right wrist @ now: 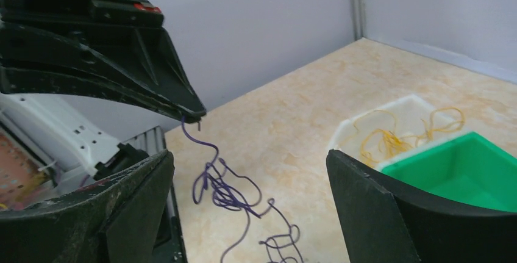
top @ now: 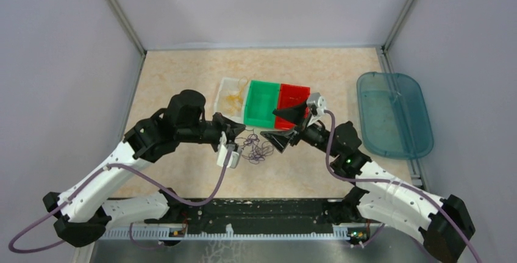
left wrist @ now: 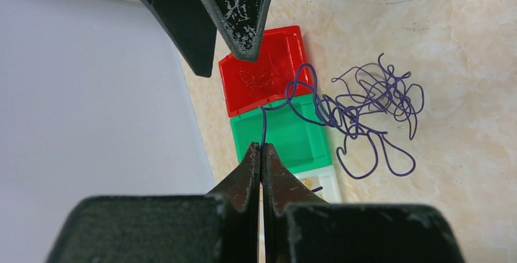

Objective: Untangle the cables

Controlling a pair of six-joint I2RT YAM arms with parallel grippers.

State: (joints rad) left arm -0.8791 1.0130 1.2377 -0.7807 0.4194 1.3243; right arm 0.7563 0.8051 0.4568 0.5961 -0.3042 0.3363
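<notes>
A dark purple cable lies in a loose tangle on the table in front of the bins. My left gripper is shut on one end of it; the left wrist view shows the strand pinched at the closed tips, with the tangle beyond. My right gripper is open and empty, hovering just right of the tangle. In the right wrist view its fingers straddle the purple cable, which hangs from the left gripper's tip. Yellow-orange cables lie in the white bin. Faint red strands show in the red bin.
A white bin, a green bin and a red bin stand in a row behind the tangle. A teal tray lies at the right edge. Walls close off three sides.
</notes>
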